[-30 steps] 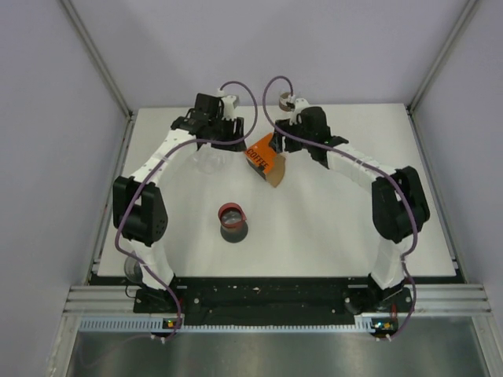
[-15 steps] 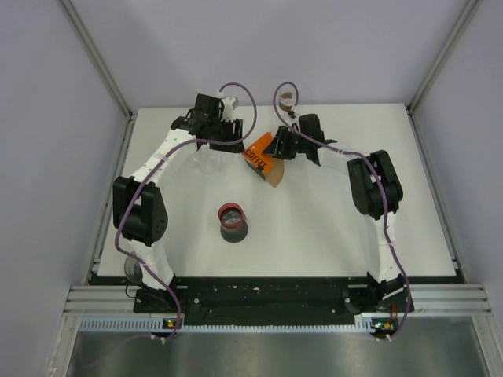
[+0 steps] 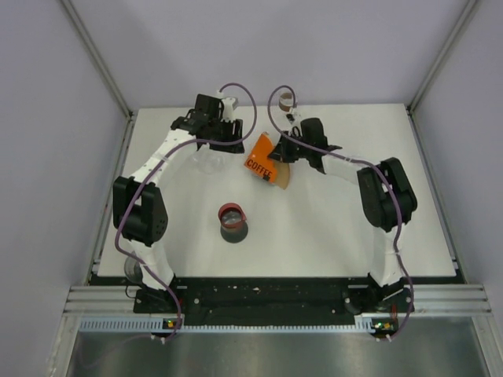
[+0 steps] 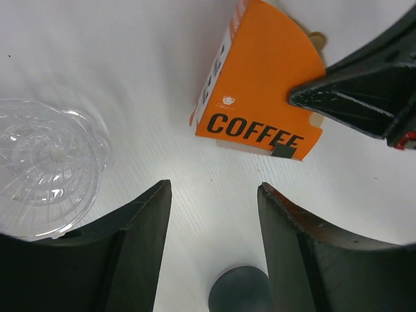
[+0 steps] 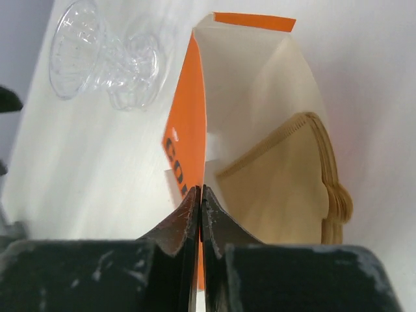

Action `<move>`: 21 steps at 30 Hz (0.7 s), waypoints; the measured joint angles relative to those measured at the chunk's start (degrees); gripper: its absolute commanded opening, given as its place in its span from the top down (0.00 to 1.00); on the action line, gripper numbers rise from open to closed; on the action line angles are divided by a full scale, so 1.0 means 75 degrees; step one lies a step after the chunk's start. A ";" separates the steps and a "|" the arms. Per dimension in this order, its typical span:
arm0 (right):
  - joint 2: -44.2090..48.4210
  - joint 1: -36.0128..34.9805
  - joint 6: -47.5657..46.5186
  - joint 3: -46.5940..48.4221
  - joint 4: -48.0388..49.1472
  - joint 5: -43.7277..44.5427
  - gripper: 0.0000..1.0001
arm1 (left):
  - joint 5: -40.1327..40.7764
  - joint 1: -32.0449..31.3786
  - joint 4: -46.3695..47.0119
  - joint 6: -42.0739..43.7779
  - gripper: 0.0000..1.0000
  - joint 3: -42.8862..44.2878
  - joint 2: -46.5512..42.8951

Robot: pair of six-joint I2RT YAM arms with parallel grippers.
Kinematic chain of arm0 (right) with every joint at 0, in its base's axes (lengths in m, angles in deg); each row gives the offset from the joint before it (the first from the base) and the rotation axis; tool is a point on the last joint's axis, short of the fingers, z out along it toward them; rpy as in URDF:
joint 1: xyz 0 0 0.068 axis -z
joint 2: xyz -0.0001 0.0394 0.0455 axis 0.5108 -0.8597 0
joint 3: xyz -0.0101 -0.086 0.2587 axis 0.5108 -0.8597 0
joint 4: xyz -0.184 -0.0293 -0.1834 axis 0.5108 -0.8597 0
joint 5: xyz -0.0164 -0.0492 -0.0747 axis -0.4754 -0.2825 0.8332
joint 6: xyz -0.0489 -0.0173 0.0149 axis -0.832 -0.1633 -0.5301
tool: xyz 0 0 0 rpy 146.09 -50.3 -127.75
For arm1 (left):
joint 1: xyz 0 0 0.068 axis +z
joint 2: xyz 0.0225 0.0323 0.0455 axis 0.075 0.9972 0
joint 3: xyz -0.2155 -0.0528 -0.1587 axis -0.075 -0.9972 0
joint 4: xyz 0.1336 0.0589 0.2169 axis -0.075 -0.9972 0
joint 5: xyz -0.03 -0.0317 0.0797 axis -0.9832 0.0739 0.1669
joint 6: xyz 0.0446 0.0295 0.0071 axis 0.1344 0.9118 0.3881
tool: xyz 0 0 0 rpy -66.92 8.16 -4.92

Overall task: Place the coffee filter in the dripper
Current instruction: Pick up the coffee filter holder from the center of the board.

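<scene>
An open orange "COFFEE" box (image 3: 262, 159) lies on the table behind the middle, with a stack of brown coffee filters (image 5: 286, 185) fanned inside it. My right gripper (image 5: 199, 190) is shut on the box's thin orange side wall (image 5: 188, 123), and its dark fingers (image 4: 357, 97) show at the box's end in the left wrist view. The clear plastic dripper (image 3: 206, 161) stands upright left of the box, seen also as the dripper (image 5: 104, 62) and the dripper (image 4: 45, 166). My left gripper (image 4: 214, 195) hovers open and empty between the dripper and the box (image 4: 260, 97).
A dark cup with a red rim (image 3: 232, 218) stands near the table's middle. A small brown cup (image 3: 285, 98) sits at the back edge. A dark round object (image 4: 239, 289) shows below my left fingers. Grey walls close in the table's sides.
My right gripper has reached in and shut on the box's side wall. The box has turned a little, its "COFFEE" face still up. The left arm has not moved.
</scene>
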 measured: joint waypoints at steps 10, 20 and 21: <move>0.2416 -0.2189 -0.4089 -0.1343 -0.0058 0.3220 1.00 | -0.0335 0.0000 -0.0061 0.0242 0.35 0.0277 -0.0003; 0.2224 -0.2978 -0.5805 -0.2119 -0.0446 0.5578 1.00 | -0.0592 -0.0003 -0.0114 0.0385 0.22 0.0294 0.0000; 0.2206 -0.2999 -0.5811 -0.2142 -0.0443 0.5645 1.00 | -0.0609 -0.0015 -0.0111 0.0382 0.21 0.0294 0.0000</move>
